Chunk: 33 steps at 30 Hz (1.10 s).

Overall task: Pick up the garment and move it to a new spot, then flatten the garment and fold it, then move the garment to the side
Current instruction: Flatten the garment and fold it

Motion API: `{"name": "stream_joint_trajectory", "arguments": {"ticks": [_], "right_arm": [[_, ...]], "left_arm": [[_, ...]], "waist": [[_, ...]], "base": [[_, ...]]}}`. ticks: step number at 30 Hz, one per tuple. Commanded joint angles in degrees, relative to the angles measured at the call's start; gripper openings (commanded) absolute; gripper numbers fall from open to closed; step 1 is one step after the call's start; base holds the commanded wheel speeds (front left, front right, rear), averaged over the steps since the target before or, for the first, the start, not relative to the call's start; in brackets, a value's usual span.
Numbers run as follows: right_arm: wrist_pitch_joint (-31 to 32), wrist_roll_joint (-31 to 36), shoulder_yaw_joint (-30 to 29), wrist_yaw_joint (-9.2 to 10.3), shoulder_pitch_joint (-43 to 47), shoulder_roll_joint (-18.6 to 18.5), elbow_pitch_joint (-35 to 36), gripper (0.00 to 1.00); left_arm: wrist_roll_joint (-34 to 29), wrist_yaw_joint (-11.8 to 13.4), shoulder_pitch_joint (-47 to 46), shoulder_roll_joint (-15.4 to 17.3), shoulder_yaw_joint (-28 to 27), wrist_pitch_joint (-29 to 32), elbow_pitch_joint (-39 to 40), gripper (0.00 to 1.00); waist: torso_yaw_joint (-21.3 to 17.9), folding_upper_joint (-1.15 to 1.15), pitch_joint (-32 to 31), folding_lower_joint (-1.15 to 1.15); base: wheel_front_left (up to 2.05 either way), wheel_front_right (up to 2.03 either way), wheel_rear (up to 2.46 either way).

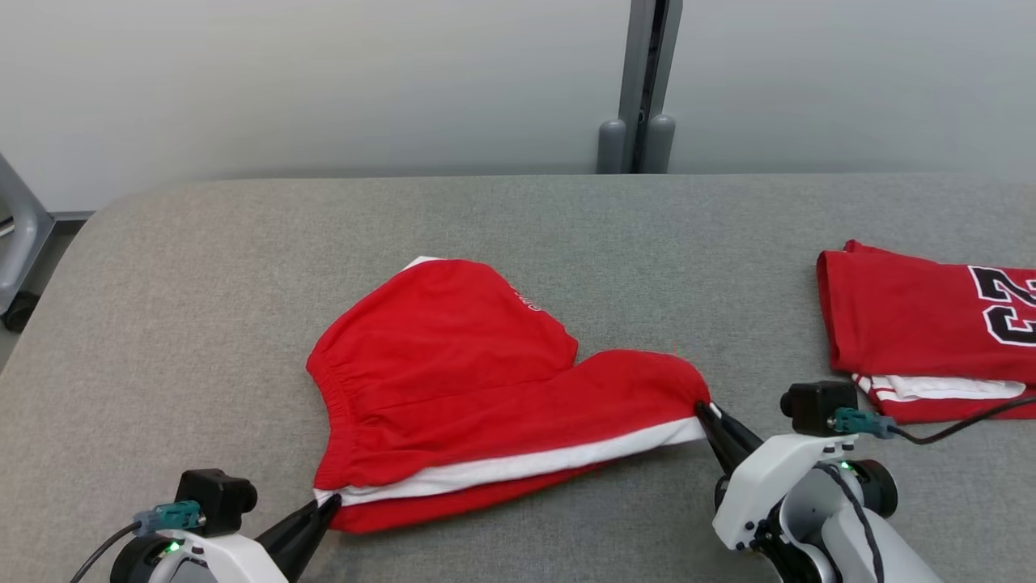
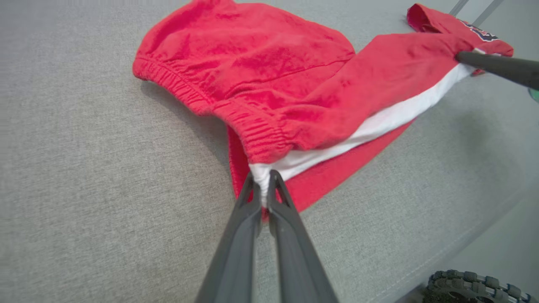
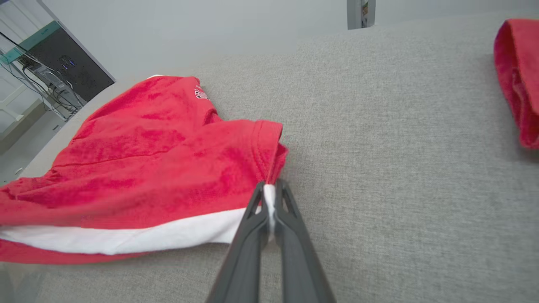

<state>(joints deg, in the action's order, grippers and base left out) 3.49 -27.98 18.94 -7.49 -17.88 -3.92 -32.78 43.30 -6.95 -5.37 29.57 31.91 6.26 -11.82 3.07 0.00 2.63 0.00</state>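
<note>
The garment [image 1: 461, 380] is a pair of red shorts with a white side stripe, lying folded on the grey table [image 1: 202, 283]. My left gripper [image 1: 330, 504] is shut on the garment's near left corner by the elastic waistband [image 2: 248, 134], pinching the white stripe [image 2: 263, 179]. My right gripper [image 1: 702, 409] is shut on the near right corner at the leg hem, white cloth squeezed between its fingers [image 3: 269, 198]. In the left wrist view the right gripper's dark fingers [image 2: 497, 66] reach in from the upper right edge.
A second red garment [image 1: 923, 324] with a black number lies folded at the table's right edge, also seen as a red fold [image 3: 518, 84]. A grey post [image 1: 643, 89] stands behind the table. A wheel [image 2: 471, 288] sits below the table's near edge.
</note>
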Motion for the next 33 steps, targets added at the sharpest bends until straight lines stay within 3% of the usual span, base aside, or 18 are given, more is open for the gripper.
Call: {"name": "stream_joint_trajectory", "arguments": {"ticks": [1, 8, 13, 20, 27, 33], "right_arm": [[-0.3, -0.9, -0.2, -0.01, 0.7, -0.7, 1.5, 0.0], [1.2, -7.4, -0.7, -0.01, -2.2, -0.5, 8.6, 0.0], [2.4, -10.8, -1.9, -0.01, -9.9, -0.6, 10.6, 0.0], [-0.3, -8.8, -1.6, -0.01, -27.3, 0.0, 7.5, 0.0], [-3.2, -7.2, -1.6, -0.01, -43.3, 0.6, 2.1, 0.0], [-7.0, -3.7, -2.3, -0.01, -57.7, 0.8, -4.4, 0.0]], "left_arm": [[0.4, 0.5, 0.1, 0.6, -0.4, 0.4, 1.1, 0.0], [0.3, 0.0, -4.7, 4.6, -0.8, 3.8, 6.2, 0.0], [1.2, -0.5, -14.9, 8.6, -1.2, 7.2, 7.3, 0.0], [4.7, -0.5, -35.3, 15.2, 3.9, 9.9, 7.3, 0.0], [8.3, -0.6, -53.4, 18.9, 9.5, 9.4, 4.1, 0.0], [11.4, -0.5, -69.2, 19.7, 14.7, 7.1, -0.6, 0.0]], "waist": [[-0.6, 0.0, -0.5, 0.0], [-2.2, 0.0, 1.1, 0.0], [-3.3, 0.0, 5.6, 0.0], [-5.0, 0.0, 15.1, 0.0], [-6.1, 0.0, 22.5, 0.0], [-6.6, 0.0, 27.3, 0.0]], "base": [[0.0, 0.0, 0.0], [0.0, 0.0, 0.0], [0.0, 0.0, 0.0], [0.0, 0.0, 0.0], [0.0, 0.0, 0.0], [0.0, 0.0, 0.0]]}}
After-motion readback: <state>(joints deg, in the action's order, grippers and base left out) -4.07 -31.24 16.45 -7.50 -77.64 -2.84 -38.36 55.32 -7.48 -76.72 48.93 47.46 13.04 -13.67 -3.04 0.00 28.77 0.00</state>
